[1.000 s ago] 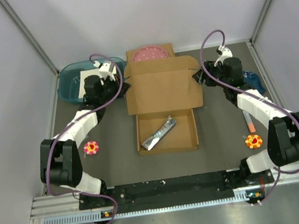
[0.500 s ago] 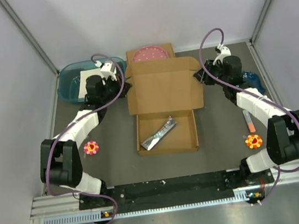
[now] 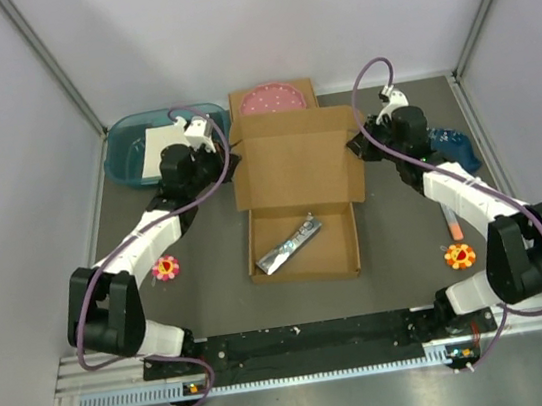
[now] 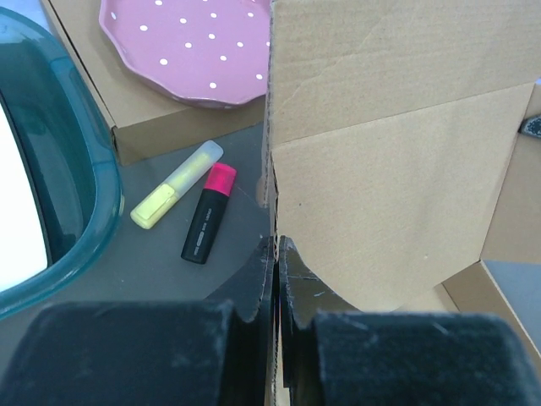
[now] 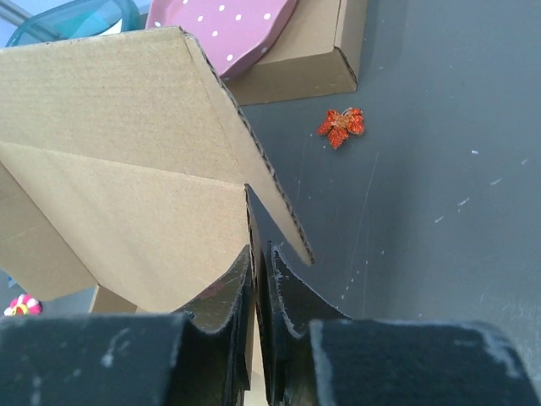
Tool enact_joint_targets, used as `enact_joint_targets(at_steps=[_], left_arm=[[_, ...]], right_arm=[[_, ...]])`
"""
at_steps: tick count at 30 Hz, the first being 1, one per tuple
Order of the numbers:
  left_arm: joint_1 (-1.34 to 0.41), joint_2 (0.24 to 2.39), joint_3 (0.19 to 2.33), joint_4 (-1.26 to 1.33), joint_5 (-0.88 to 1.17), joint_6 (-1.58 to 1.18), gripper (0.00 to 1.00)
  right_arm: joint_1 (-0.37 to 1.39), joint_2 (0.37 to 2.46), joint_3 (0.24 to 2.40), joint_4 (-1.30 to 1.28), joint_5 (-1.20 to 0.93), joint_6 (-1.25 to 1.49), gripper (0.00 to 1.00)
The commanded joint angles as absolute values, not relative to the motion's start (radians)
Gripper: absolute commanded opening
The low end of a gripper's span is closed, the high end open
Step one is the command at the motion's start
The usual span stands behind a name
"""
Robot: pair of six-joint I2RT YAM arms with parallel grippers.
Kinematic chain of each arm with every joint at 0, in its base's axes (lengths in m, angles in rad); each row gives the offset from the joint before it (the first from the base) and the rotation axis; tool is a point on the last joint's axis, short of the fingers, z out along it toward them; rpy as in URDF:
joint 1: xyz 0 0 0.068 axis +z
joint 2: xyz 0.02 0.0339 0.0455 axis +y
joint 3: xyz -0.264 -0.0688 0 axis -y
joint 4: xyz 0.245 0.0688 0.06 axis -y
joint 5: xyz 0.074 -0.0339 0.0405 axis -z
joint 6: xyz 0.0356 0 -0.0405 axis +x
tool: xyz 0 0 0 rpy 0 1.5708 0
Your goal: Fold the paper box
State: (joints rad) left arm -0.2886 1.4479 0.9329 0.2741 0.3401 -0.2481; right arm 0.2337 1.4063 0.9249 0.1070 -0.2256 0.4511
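Newly closed, the right gripper (image 5: 258,266) is clamped on the paper box (image 3: 296,164) at 3 o'clock, the left gripper (image 4: 276,258) at 9 o'clock; lid-folding is seemingly enabled.

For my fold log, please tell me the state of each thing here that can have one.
paper box: lid raised, not yet closed.
left pincer: shut on the lid's left edge.
right pincer: shut on the lid's right edge.
pink highlighter: capped, lying flat.
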Motion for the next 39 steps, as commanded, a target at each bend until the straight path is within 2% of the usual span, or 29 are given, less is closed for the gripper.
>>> enact_joint_targets(at_steps=[1,3,4,10,16,27,39], left_arm=[[-0.317,1.379,0.888,0.305,0.262,-0.279,0.00],[-0.328,1.359,0.856,0.317,0.226,-0.291,0.00],[-0.330,1.352,0.848,0.319,0.215,-0.298,0.00],[-0.331,1.325,0.825,0.324,0.181,-0.301,0.00],[-0.331,1.319,0.839,0.302,0.175,-0.293,0.00],[-0.333,1.331,0.850,0.305,0.198,-0.299,0.00],[-0.383,1.364,0.907,0.282,0.161,-0.296,0.00]], right_arm=[[0.249,1.348,0.954,0.068,-0.131,0.491,0.04],[0.249,1.338,0.962,0.034,-0.111,0.495,0.06],[0.249,1.330,0.963,0.023,-0.101,0.492,0.13],[0.250,1.262,0.942,0.002,-0.091,0.474,0.32],[0.249,1.233,0.950,-0.031,-0.090,0.462,0.38],[0.250,1.302,0.980,-0.043,-0.144,0.448,0.34],[0.268,1.287,0.974,-0.034,-0.146,0.503,0.13]])
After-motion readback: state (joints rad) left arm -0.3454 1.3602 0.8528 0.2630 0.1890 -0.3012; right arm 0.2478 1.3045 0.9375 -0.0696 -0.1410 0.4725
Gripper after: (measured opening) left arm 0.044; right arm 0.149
